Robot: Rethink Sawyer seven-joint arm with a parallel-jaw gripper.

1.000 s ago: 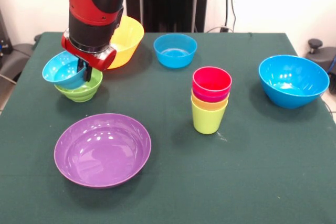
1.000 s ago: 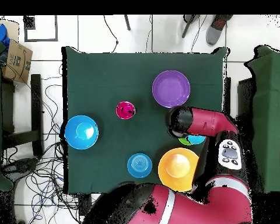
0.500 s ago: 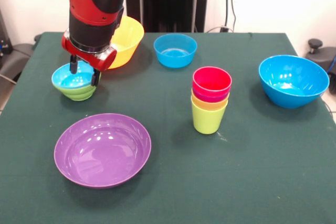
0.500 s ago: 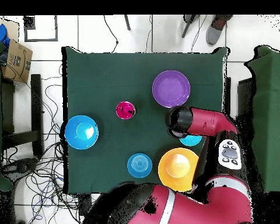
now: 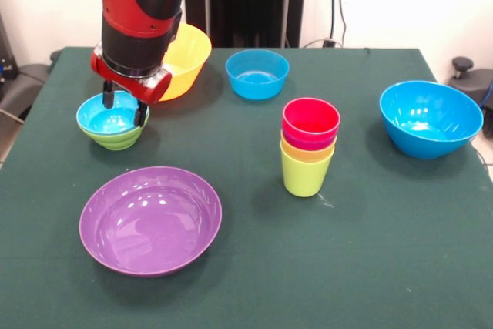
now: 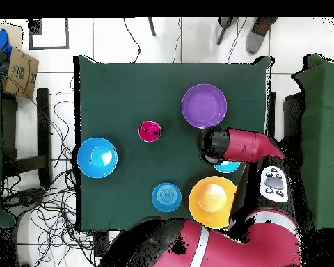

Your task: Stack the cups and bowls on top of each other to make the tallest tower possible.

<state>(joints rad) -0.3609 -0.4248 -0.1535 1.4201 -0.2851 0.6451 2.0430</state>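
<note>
Nearest, the purple bowl [image 5: 150, 219] sits left on the desk [image 5: 370, 221]; the tower [image 5: 309, 146] stands centre. Farther left, a blue bowl [image 5: 110, 119] nests in the green bowl [image 5: 114, 139], jaws apparently spread astride its rim.

Six bowls [image 5: 151, 221] and four nested cups [image 5: 309, 148] sit on one table [image 5: 370, 252].

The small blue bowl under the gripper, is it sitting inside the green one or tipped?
Inside and level: the small blue bowl sits nested in the green bowl, rim even.
</note>
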